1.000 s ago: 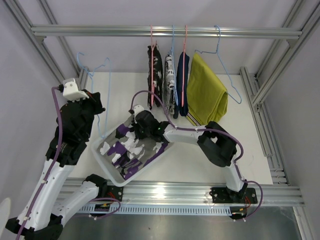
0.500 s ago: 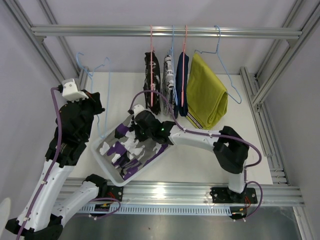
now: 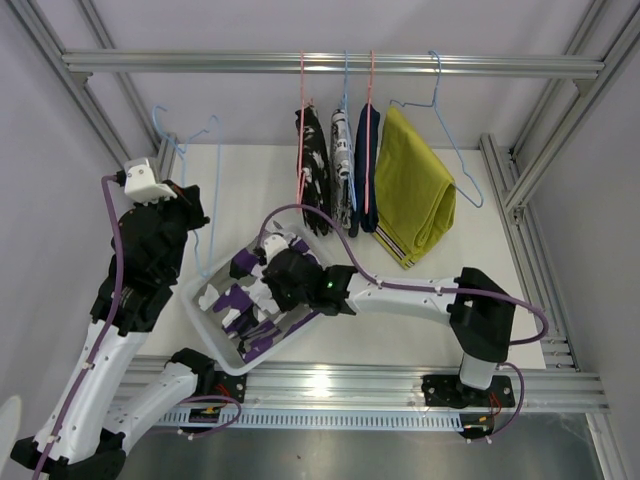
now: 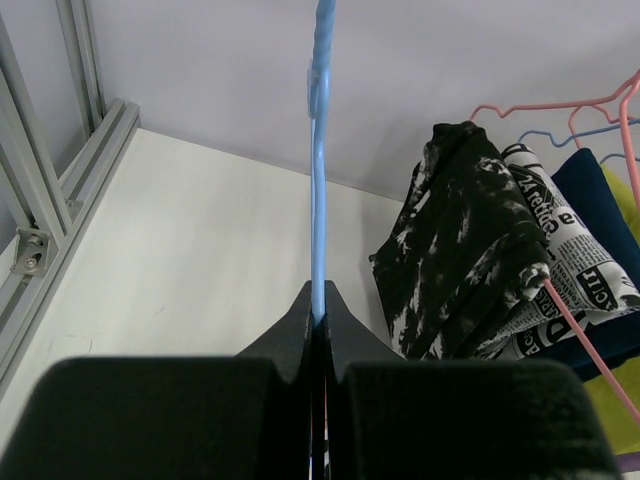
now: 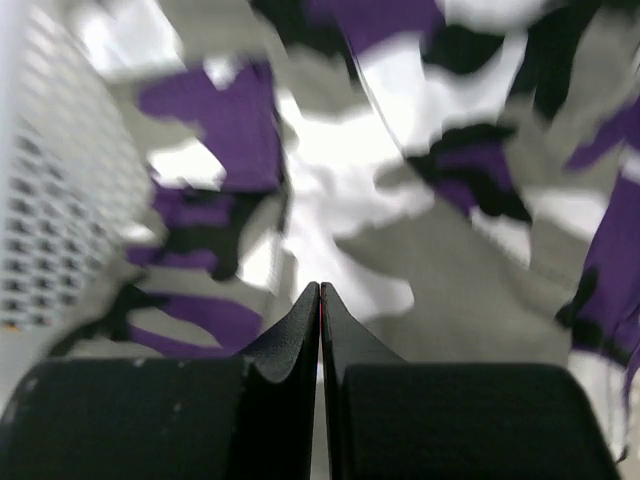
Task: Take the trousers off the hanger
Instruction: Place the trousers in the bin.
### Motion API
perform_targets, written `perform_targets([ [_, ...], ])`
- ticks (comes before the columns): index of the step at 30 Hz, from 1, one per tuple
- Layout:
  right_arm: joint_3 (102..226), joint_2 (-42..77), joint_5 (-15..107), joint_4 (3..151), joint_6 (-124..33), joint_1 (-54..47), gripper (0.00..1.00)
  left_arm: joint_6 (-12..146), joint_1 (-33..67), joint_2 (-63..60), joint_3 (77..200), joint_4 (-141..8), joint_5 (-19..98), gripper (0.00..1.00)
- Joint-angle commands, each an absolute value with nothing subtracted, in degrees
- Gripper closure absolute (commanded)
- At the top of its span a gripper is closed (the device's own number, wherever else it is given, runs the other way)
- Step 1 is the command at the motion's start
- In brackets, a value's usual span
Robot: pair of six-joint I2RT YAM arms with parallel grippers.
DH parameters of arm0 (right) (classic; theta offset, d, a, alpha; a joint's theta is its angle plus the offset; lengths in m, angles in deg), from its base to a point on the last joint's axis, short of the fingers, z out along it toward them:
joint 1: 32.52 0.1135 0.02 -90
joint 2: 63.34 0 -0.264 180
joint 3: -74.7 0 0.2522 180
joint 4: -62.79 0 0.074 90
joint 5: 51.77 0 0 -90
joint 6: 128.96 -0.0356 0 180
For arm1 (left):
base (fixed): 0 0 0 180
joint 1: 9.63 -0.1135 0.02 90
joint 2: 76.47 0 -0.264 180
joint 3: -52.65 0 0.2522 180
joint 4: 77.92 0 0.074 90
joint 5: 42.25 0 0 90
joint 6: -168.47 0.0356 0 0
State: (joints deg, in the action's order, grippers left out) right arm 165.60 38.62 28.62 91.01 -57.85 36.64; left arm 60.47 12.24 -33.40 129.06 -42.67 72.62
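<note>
- Reaching further across the basket (image 3: 212,345), the right gripper (image 5: 320,292) has shifted from the far rim toward the near-left part in the last second. Its arm is still bent at the elbow.
- Its jaws have closed the last little way. The tips meet, and no cloth is seen pinched between them.
- The camouflage trousers (image 5: 400,250) lie directly beneath and ahead of those tips, inside the basket. The perforated basket wall stands to the left of the fingers. The wrist view is blurred, so contact with the cloth cannot be confirmed.
- The left gripper (image 4: 318,303) is clamped on the wire of a bare blue hanger (image 4: 320,150), which rises straight up from between its fingertips. Its post is unchanged over the same second.
- Ahead and to the right of the left gripper, four pairs remain hung:
  - the black-and-white splotched pair (image 4: 455,240), nearest;
  - the printed white pair (image 4: 570,260), behind it;
  - the navy pair (image 4: 600,190), beyond that;
  - the mustard pair (image 3: 415,185), farthest.
- Assessment: one pair is off its hanger and deposited. The shut, empty jaws suggest the right arm is done with it. Four pairs are outstanding, and the splotched pair is the likeliest next item.
</note>
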Motion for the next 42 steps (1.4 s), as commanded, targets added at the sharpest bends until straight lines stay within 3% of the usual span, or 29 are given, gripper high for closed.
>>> perform_targets([
  [1, 161.2, 40.6, 28.9, 90.0, -61.3, 37.5, 0.96, 60.4, 11.8, -34.0, 129.1, -45.3, 72.8, 0.99],
  [9, 157.7, 44.5, 30.9, 88.8, -64.4, 38.1, 0.98, 60.4, 11.7, -33.9, 129.2, -45.3, 72.8, 0.99],
  [24, 170.0, 41.9, 30.8, 94.6, -61.6, 40.1, 0.96, 60.5, 11.8, -33.7, 129.0, -45.4, 72.9, 0.99],
  [42, 172.3, 52.6, 35.3, 91.6, -62.3, 40.5, 0.98, 60.5, 11.8, -33.4, 128.9, -45.4, 72.3, 0.99],
])
